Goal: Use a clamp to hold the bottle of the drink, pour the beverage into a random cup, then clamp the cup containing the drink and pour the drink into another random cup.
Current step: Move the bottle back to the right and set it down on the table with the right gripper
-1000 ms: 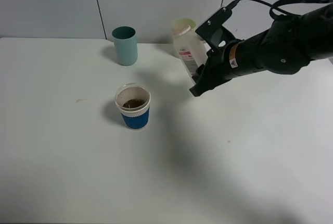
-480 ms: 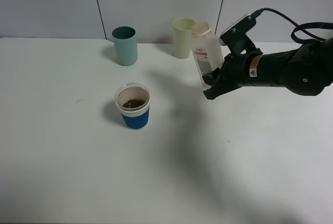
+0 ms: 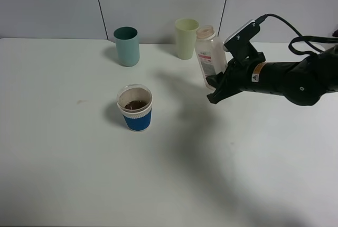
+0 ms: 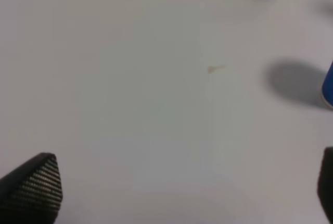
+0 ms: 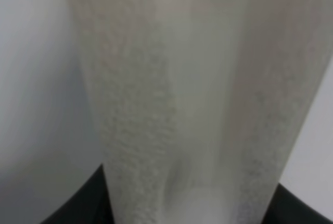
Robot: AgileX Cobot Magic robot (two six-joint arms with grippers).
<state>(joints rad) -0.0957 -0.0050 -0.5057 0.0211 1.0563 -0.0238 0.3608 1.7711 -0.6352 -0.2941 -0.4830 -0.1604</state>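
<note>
Right gripper (image 3: 213, 85): clenched on the lower body of the small clear squarish plastic bottle (image 3: 208, 53) with a peach-tinted neck and a white, pink-banded label.
Bottle pose: nearly upright, neck leaning slightly toward the pale yellow-green plastic tumbler (image 3: 186, 38) just beside it. Its base is hidden by the jaws, so contact with the white table (image 3: 63, 158) is uncertain.
Right wrist view: the bottle's wall (image 5: 192, 94) fills the frame, blurred.
Short blue cup with white ribbed band (image 3: 136, 110): stands mid-table, well apart from the bottle, with brown beverage (image 3: 135, 104) inside.
Dark teal plastic tumbler (image 3: 127, 46): upright at the back of the table.
Left gripper (image 4: 182, 190): released, jaws wide over bare table near a small brown spot (image 4: 214, 69).
</note>
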